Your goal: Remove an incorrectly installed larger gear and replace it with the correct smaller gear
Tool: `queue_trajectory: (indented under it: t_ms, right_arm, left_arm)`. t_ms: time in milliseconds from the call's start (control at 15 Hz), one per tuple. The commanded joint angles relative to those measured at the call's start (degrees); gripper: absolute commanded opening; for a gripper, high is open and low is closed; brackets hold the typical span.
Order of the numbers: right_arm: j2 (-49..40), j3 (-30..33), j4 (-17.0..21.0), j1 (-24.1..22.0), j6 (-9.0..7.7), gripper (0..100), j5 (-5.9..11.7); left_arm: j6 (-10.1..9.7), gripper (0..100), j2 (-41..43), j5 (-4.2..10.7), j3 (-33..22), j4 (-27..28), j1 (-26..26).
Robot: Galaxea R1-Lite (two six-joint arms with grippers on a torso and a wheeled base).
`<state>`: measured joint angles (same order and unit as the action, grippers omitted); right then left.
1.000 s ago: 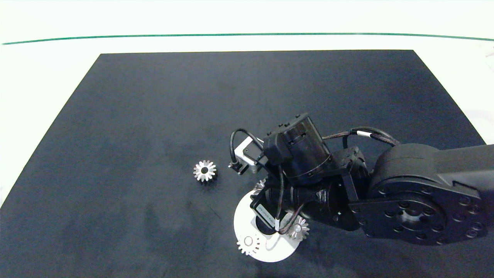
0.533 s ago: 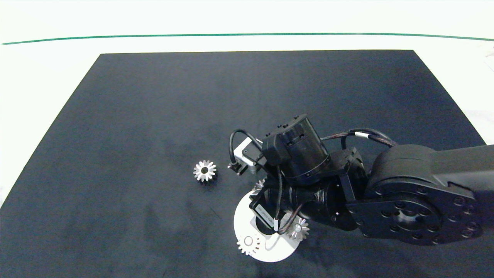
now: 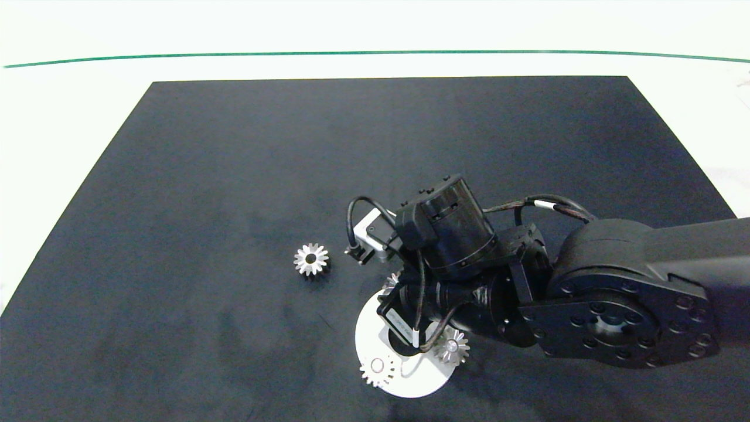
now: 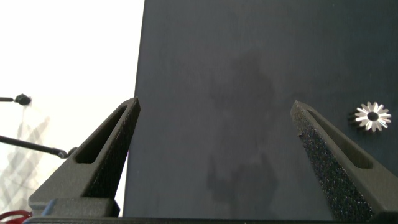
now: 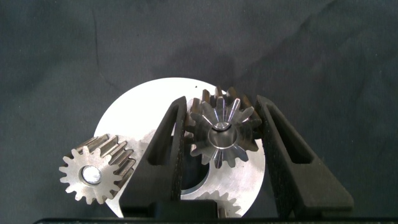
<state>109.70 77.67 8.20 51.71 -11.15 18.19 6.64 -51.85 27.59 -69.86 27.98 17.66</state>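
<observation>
The smaller gear (image 5: 221,134), silver with pointed bevel teeth and a small centre hole, sits on the white disc plate (image 5: 130,115), between the two fingers of the right gripper (image 5: 221,132). Both pads lie at the tooth tips or very close; contact looks made on one side at least, so the claw reads as closed on the gear, though a firm clamp cannot be confirmed. A second silver gear (image 5: 93,174) sits at the plate's rim, well clear of the fingers. In the head view the right arm covers most of the plate (image 3: 366,334); a flat whitish gear (image 3: 377,369) shows at its near edge. The larger gear (image 3: 311,259), wide-bored, lies alone on the black mat (image 3: 234,176), near the plate. The left gripper (image 4: 214,155) hangs with fingers spread wide over the mat's edge, idle. For a clean fitting, judgement: keep the pads squarely across opposite teeth, and lower straight down onto the post without tilting, lest the gear bind or drag the plate.
</observation>
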Motion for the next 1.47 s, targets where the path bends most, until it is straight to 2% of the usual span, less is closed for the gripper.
queue_trajectory:
  t_ms: [67,267,333,733,800,1000,1267,1400,1467]
  right_arm:
    - [0.34,0.64,-0.03,0.06,0.26,31,0.09]
    - [0.34,1.00,-0.03,0.14,0.43,31,0.27]
    - [0.34,1.00,-0.03,0.14,0.43,100,0.27]
    - [0.16,0.91,-0.03,0.23,0.61,100,0.36]
    - [-0.63,0.56,0.06,0.41,1.05,100,0.36]
    - [-8.98,-4.72,0.32,0.14,1.13,100,0.62]
    - [-20.85,-13.68,-0.03,-0.47,1.57,100,3.26]
    - [-26.91,-16.41,-0.03,-2.58,3.16,100,5.63]
    - [-29.99,-17.37,-0.03,-3.99,3.95,100,6.07]
  left_arm:
    - [0.04,100,-0.01,0.19,-0.01,0.15,0.00]
    - [0.04,100,0.08,0.19,-0.01,0.15,0.88]
    - [0.04,100,0.08,0.19,-0.01,0.15,1.23]
    - [0.04,100,-0.01,0.19,-0.01,0.15,1.14]
    - [0.04,100,-0.01,0.19,-0.01,0.06,1.14]
    - [-0.05,100,-0.01,0.19,-0.01,0.06,1.14]
    - [-0.05,100,-0.01,0.19,0.08,0.15,1.14]
    - [0.04,100,-0.01,0.19,0.69,0.06,1.14]
    - [0.04,100,-0.01,0.19,0.87,0.06,1.14]
